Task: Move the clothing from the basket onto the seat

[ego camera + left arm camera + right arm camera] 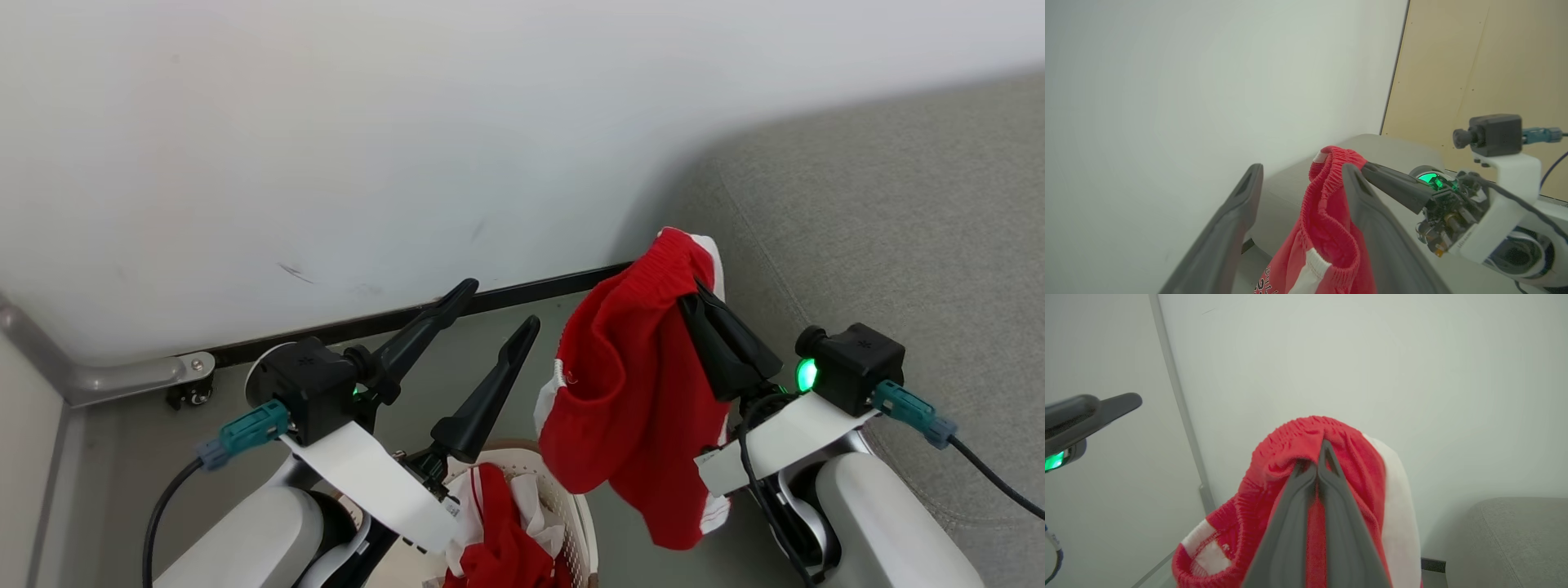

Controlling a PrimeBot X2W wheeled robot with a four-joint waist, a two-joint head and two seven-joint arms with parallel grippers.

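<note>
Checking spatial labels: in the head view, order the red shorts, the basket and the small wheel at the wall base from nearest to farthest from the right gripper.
1. Red shorts: clamped in the right gripper, hanging to its left.
2. Basket: below, at the lower centre.
3. Small wheel: far left, at the wall base.

Shorts (629, 392) aloft between basket (571, 531), lower left, and seat (898, 229), right; more clothing (498, 531) in basket.

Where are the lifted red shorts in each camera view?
Head view: red shorts hang centre-right.
Left wrist view: red shorts at bottom centre.
Right wrist view: red shorts at lower centre, draped around the fingers.
Shared landmark: the right claw, shut on the waistband.
</note>
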